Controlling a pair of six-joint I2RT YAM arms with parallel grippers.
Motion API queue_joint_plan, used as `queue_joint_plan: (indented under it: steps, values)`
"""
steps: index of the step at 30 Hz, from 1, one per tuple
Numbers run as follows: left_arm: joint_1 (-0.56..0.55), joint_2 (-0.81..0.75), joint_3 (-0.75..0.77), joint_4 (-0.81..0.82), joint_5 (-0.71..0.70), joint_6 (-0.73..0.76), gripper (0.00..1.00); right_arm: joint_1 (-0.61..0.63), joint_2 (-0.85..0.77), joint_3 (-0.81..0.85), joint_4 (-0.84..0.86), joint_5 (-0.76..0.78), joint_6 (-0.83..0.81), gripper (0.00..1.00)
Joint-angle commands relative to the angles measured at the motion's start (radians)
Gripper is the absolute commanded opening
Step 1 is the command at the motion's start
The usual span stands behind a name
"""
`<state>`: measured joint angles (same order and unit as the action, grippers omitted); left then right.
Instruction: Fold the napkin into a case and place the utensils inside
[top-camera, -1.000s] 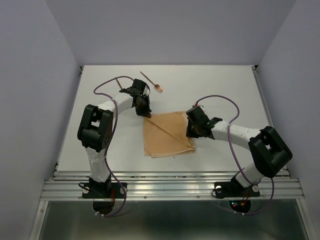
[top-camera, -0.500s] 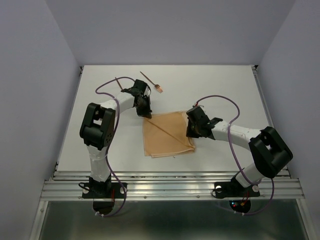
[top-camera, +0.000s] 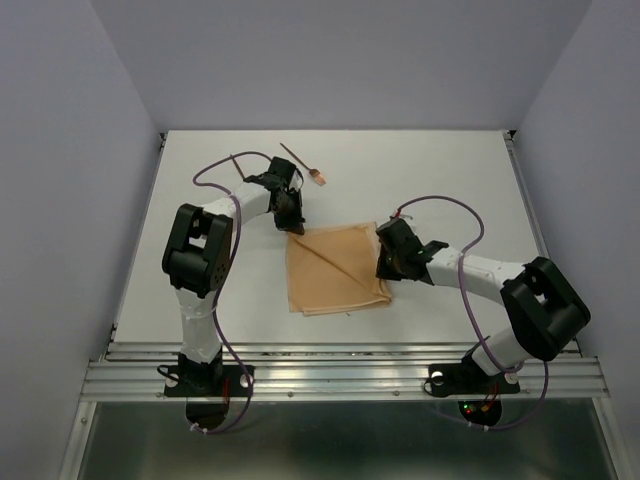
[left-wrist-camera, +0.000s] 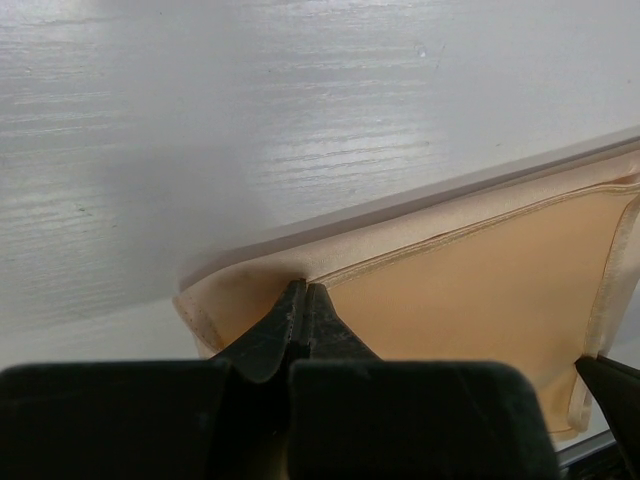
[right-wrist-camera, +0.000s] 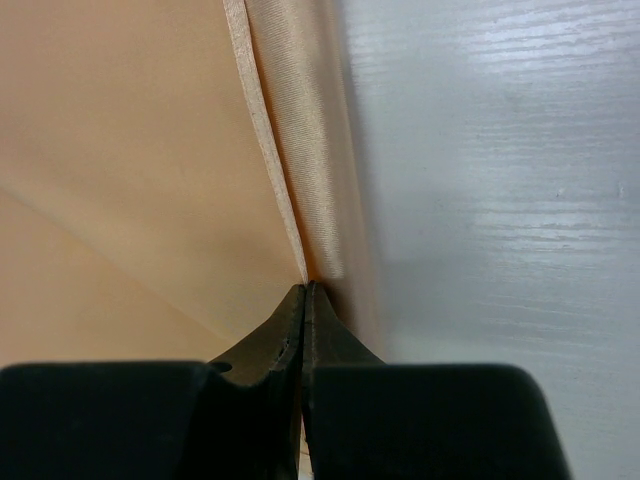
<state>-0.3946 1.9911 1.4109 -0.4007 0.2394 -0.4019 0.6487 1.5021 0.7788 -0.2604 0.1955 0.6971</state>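
Note:
The tan napkin (top-camera: 335, 268) lies on the white table as a flat, layered square with a diagonal crease, not a narrow case. My left gripper (top-camera: 293, 226) is at its far left corner. In the left wrist view that gripper (left-wrist-camera: 303, 287) is shut, pinching the napkin's (left-wrist-camera: 470, 290) folded edge. My right gripper (top-camera: 386, 268) is at the napkin's right edge, and in the right wrist view it (right-wrist-camera: 305, 287) is shut on the hem of the napkin (right-wrist-camera: 130, 150). A thin reddish-brown utensil (top-camera: 300, 163) with a pale forked head lies beyond the left gripper.
The left arm's purple cable (top-camera: 215, 170) loops over the table at the far left. The right arm's cable (top-camera: 440, 200) arches to the right of the napkin. Grey walls close in the table on three sides, and a metal rail (top-camera: 340, 375) runs along the near edge.
The right gripper has shifted slightly right and toward the near edge along the napkin's right side. The left arm has turned a little. The napkin's outline looks unchanged.

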Motion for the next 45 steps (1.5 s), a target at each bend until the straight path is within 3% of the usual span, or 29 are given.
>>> queue_joint_plan:
  steps: [1,6,8,12,16,20,21,24,26,42,45]
  values:
    - [-0.01,-0.018,0.051,-0.013,0.006,0.014,0.0,0.006,-0.036,-0.016,0.032,0.032,0.005,0.01]
    - [-0.012,-0.023,0.06,-0.023,0.005,0.014,0.0,0.006,-0.029,-0.013,0.033,0.033,0.004,0.02]
    - [-0.013,-0.031,0.062,-0.024,0.003,0.012,0.0,0.006,-0.032,-0.012,0.03,0.035,0.008,0.11]
    - [-0.013,-0.061,0.06,-0.026,-0.012,0.003,0.0,0.006,-0.081,0.0,0.004,0.035,0.013,0.38]
    - [-0.013,-0.115,0.048,-0.026,-0.032,-0.006,0.0,0.006,-0.157,0.007,-0.029,0.018,0.002,0.41]
    - [-0.013,-0.153,0.01,-0.021,-0.04,-0.015,0.0,0.006,-0.213,-0.007,-0.072,-0.008,0.013,0.32]
    - [-0.013,-0.161,0.0,-0.017,-0.043,-0.02,0.0,0.017,-0.233,-0.012,-0.079,-0.014,0.015,0.23]
    - [-0.013,-0.178,-0.046,-0.001,-0.034,-0.026,0.0,0.035,-0.249,-0.033,-0.094,-0.045,0.028,0.1]
    - [-0.013,-0.173,-0.072,0.011,-0.025,-0.028,0.0,0.046,-0.247,-0.056,-0.086,-0.073,0.038,0.06]
    - [-0.013,-0.031,-0.023,0.033,-0.045,-0.025,0.0,0.055,-0.099,-0.151,0.006,-0.039,0.087,0.01]
    - [-0.013,-0.021,-0.013,0.023,-0.051,-0.022,0.0,0.055,-0.132,-0.142,-0.003,-0.047,0.073,0.01]
